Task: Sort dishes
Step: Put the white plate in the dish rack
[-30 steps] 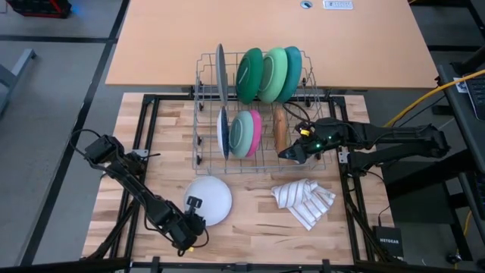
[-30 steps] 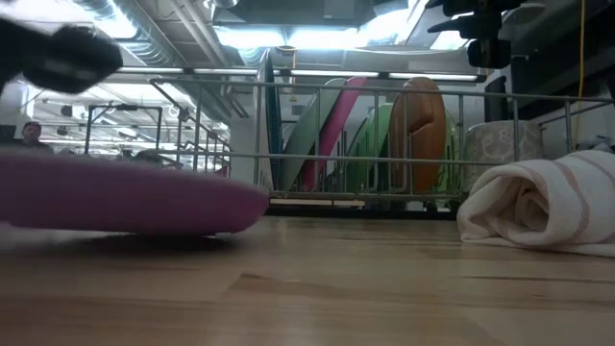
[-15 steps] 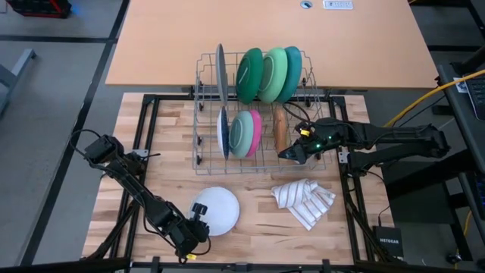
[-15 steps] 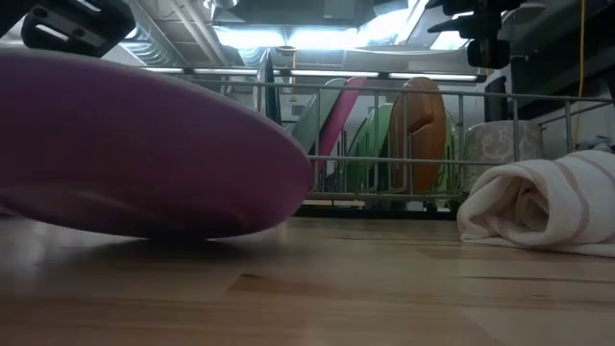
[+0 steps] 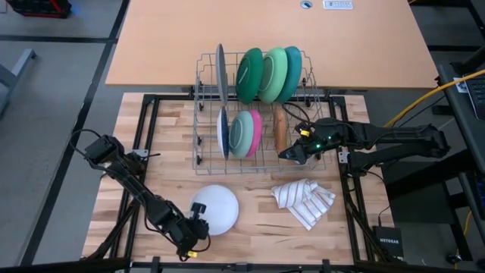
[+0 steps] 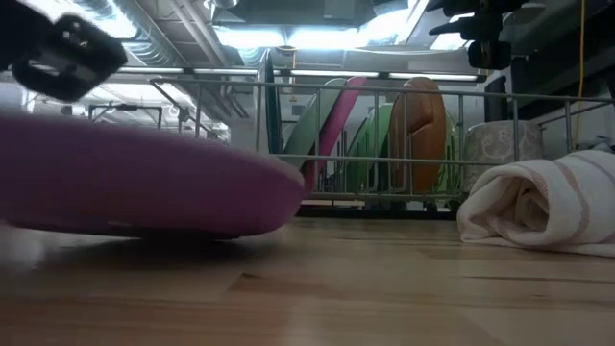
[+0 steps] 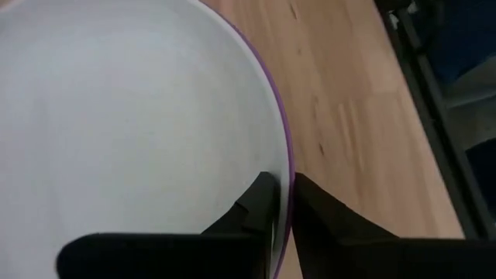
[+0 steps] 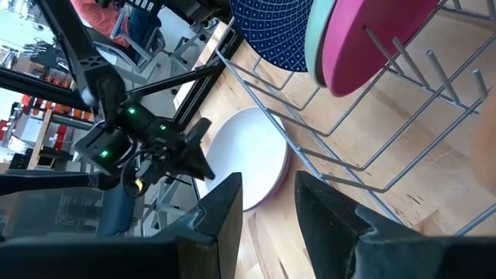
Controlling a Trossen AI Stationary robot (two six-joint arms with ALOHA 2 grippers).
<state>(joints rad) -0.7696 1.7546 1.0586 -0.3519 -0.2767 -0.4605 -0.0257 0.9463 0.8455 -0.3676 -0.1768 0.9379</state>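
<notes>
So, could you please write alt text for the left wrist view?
The left gripper pinches the rim of a white plate with a purple edge, one dark finger on each side. Bare wooden table lies beyond the plate.

Count on inspection, taken from the high view. Dishes standing in the wire rack [image 5: 203, 114]: eight. The back row holds four: one grey plate [image 5: 221, 70], one dark green plate [image 5: 248, 74], one light green plate [image 5: 273, 73], one teal plate [image 5: 292, 72]. The front row holds four: one blue plate [image 5: 223, 132], one pale green plate, one pink plate [image 5: 245, 133], one brown dish [image 5: 281, 127]. On the table: one white dish with a purple underside [image 5: 217, 208], one striped cloth [image 5: 303, 200]. Racks: one. Robot arms: two.
</notes>
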